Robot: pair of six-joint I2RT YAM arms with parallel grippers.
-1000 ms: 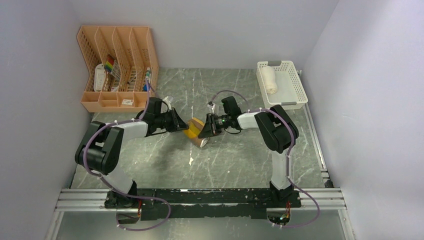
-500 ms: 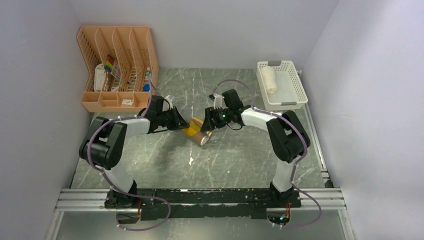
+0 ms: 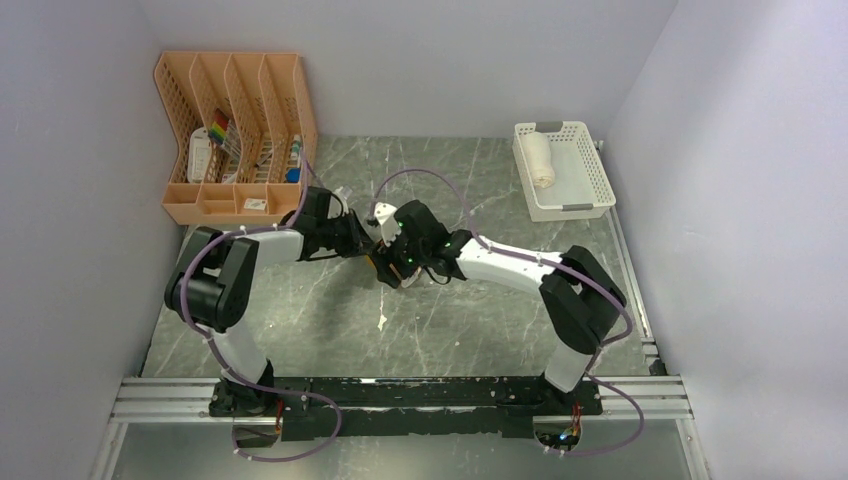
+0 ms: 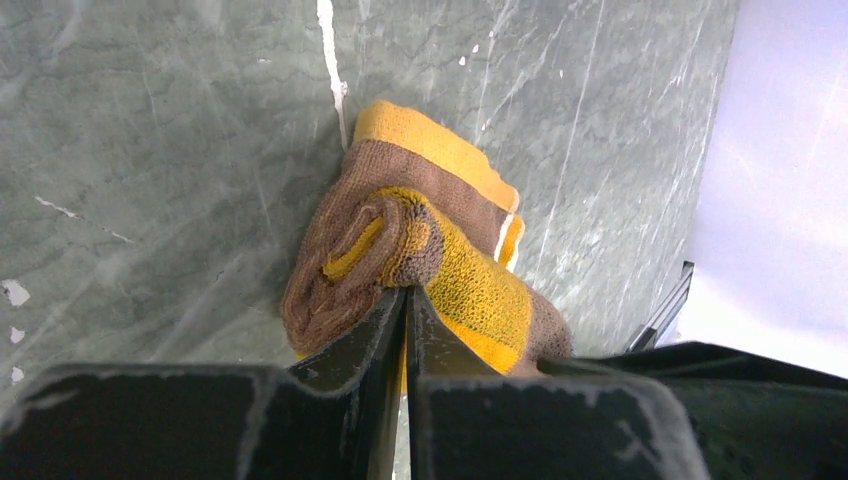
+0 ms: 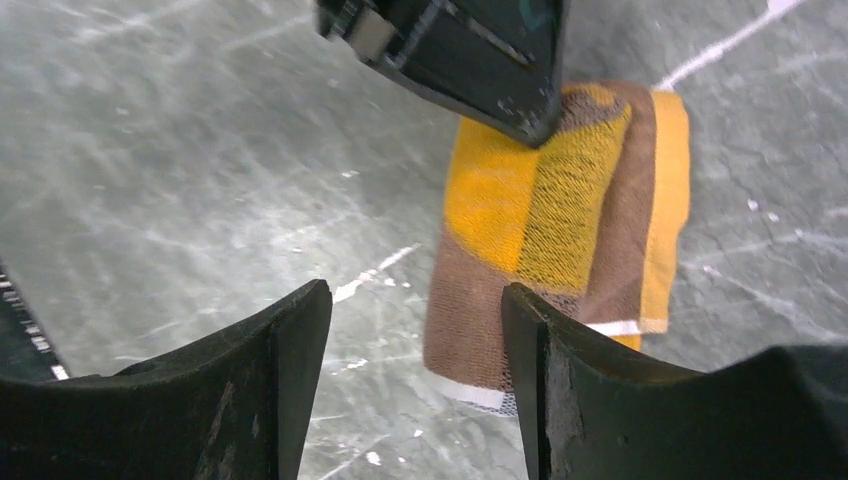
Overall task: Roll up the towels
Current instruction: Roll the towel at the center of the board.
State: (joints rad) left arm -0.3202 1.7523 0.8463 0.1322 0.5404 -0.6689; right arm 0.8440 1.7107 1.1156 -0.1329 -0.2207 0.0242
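The rolled yellow-and-brown towel [image 4: 440, 270] lies at mid-frame of the overhead view on the green marble table [image 4: 150, 150], its end pinched tight in my left gripper [image 4: 405, 295]. My right gripper [image 5: 415, 300] hangs just above it, jaws spread wide.

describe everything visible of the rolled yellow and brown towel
The mustard-yellow and brown terry towel is rolled into a short, loose cylinder, cream trim at one end, spiral showing at the other. It lies on its side on the green marbled table; the left gripper pinches its spiral end.
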